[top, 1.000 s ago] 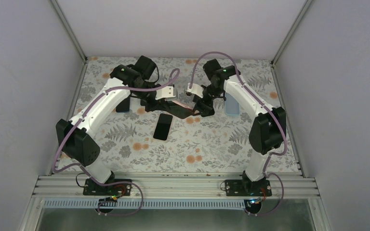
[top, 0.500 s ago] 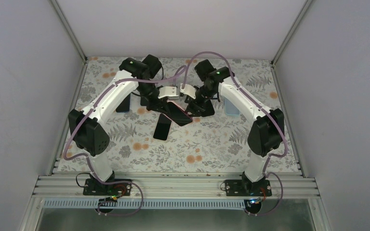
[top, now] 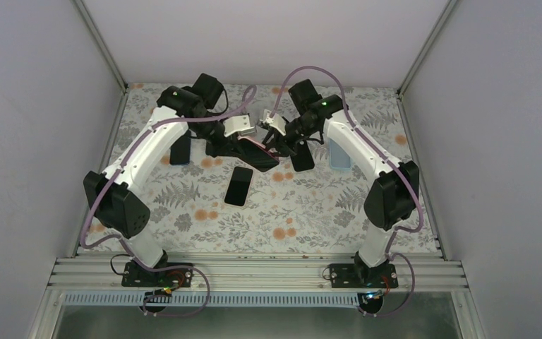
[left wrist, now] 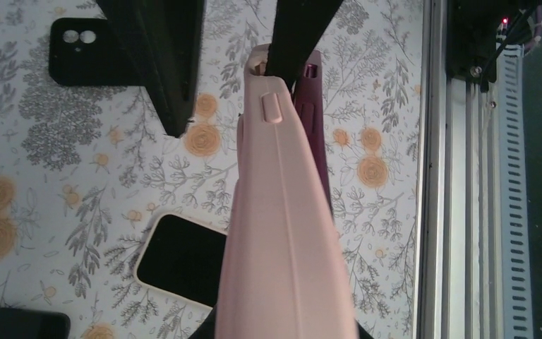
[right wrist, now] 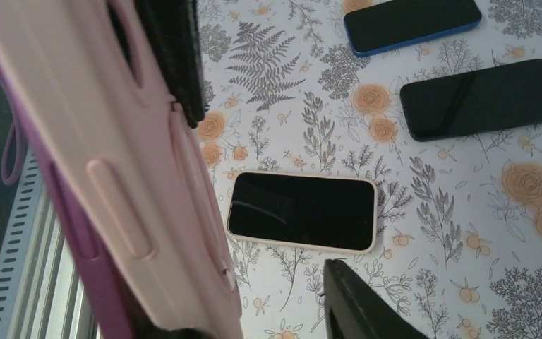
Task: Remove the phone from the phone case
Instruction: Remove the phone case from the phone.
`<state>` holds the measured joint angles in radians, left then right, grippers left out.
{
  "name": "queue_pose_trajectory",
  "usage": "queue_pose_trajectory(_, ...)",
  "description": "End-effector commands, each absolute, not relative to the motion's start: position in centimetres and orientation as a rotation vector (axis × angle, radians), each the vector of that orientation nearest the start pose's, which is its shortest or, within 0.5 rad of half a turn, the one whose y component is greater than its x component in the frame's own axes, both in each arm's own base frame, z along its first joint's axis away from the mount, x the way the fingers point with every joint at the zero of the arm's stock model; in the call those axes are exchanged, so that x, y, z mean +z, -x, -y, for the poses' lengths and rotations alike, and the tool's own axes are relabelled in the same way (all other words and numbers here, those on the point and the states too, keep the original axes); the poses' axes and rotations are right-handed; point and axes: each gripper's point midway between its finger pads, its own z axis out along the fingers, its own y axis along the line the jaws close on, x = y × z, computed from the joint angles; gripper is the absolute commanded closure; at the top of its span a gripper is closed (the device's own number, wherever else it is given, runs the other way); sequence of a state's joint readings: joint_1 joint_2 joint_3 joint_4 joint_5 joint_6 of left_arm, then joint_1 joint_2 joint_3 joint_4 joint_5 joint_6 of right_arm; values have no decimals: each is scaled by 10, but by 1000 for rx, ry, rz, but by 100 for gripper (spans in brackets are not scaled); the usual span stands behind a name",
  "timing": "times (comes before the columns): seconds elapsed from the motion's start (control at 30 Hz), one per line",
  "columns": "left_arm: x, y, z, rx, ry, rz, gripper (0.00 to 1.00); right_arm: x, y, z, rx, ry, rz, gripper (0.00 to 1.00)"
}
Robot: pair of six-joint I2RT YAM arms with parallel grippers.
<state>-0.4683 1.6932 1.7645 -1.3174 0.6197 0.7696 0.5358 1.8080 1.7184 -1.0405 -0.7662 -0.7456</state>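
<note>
A pink phone case (top: 254, 146) hangs tilted above the table's middle, with my left gripper (top: 236, 145) shut on its left end. In the left wrist view the case (left wrist: 282, 212) fills the centre, and the purple edge of the phone (left wrist: 315, 120) shows along its right side. My right gripper (top: 276, 141) stands at the case's other end. One black finger (left wrist: 300, 28) touches the case tip, the other finger (left wrist: 162, 63) stands clear of it. In the right wrist view the case (right wrist: 113, 176) and phone (right wrist: 77, 247) lie left of the free finger (right wrist: 367, 304).
Under the held case a phone in a cream case (top: 238, 186) lies screen up on the floral table. A black phone (top: 302, 159) and a blue one (top: 339, 152) lie left of it. A black case with camera holes (top: 180, 148) lies right. An aluminium rail (left wrist: 437, 176) borders the table.
Both grippers have shifted a little toward the far side, the pink case going with them. The right gripper's jaws stand narrower than half a second ago.
</note>
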Motion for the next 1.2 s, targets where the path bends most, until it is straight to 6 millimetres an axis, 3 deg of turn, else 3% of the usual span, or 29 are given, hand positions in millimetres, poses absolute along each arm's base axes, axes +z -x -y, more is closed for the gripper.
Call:
queue_pose_trajectory(0.0, 333, -338, 325, -892, -1453, -1561, 98, 327, -214, -376, 1522, 1697, -1322, 69)
queue_pose_trajectory(0.07, 336, -340, 321, -895, -1446, -1560, 98, 325, -215, -374, 1509, 1698, -1342, 79)
queue_pose_trajectory(0.13, 340, -342, 318, -876, -1440, -1577, 98, 322, -219, -372, 1493, 1682, -1379, 95)
queue_pose_trajectory(0.2, 342, -345, 313, -853, -1437, -1599, 97, 320, -227, -369, 1474, 1647, -1417, 96)
queue_pose_trajectory(0.3, 344, -344, 303, -807, -1436, -1635, 87, 321, -241, -361, 1422, 1586, -1464, 96)
queue_pose_trajectory(0.43, 345, -338, 284, -704, -1430, -1684, 66, 324, -267, -345, 1345, 1493, -1554, 96)
queue_pose_trajectory(0.57, 351, -325, 255, -531, -1413, -1718, 21, 319, -310, -325, 1287, 1339, -1693, 96)
queue_pose_trajectory(0.6, 354, -322, 247, -475, -1403, -1721, 17, 317, -324, -320, 1249, 1290, -1731, 96)
queue_pose_trajectory(0.73, 369, -332, 210, -167, -1269, -1701, 14, 315, -368, -296, 1116, 1055, -1827, 96)
queue_pose_trajectory(0.9, 396, -369, 173, 148, -958, -1655, 13, 325, -409, -283, 969, 831, -1878, 96)
queue_pose_trajectory(1.0, 391, -367, 204, 135, -940, -1593, 16, 324, -453, -274, 688, 642, -1953, 96)
queue_pose_trajectory(1.07, 380, -365, 230, 155, -928, -1555, 20, 332, -470, -272, 594, 588, -1941, 96)
queue_pose_trajectory(1.17, 357, -372, 263, 82, -898, -1566, 17, 350, -487, -271, 498, 514, -1905, 96)
